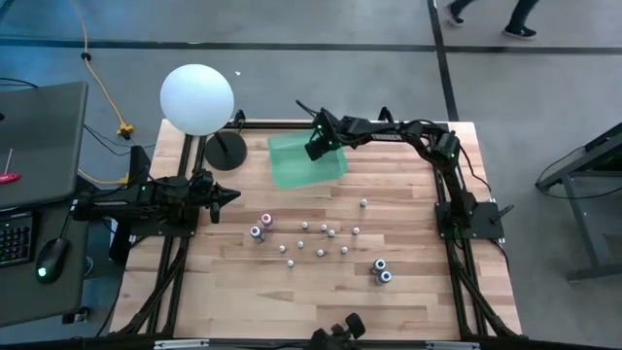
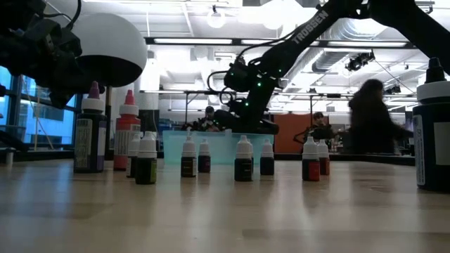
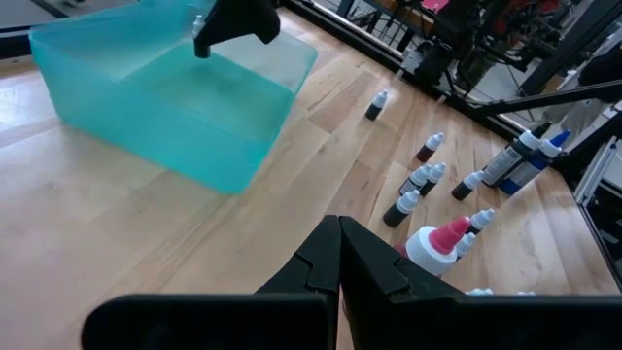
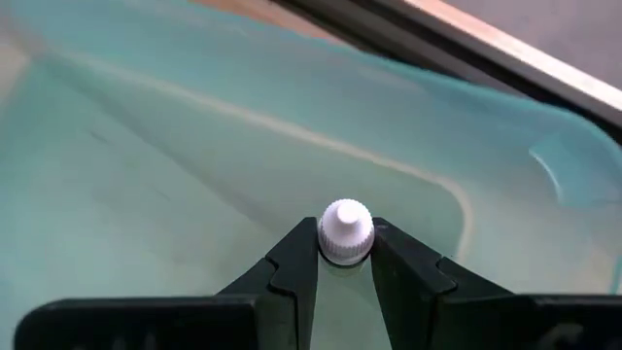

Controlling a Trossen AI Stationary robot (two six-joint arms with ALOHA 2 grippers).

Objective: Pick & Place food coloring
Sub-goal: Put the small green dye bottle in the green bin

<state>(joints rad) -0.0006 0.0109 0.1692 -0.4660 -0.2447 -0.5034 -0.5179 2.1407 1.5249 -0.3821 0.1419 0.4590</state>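
Operator A: Report right arm status.

Operator B: I see the right gripper [image 4: 344,255] over the teal bin [image 1: 292,167] at the far side of the bench [image 1: 408,301]. Its fingers are clamped on one white-capped food coloring bottle [image 4: 345,231], held above the bin floor.

Operator A: Left arm?

Operator B: The left gripper [image 3: 339,255] waits at the bench's left side, fingers closed on nothing. The remaining bottles [image 1: 321,238] stand scattered mid-bench, outside the bin.

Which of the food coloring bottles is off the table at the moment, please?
The white-capped bottle clamped in the right gripper, over the teal bin. The other bottles all stand on the table.
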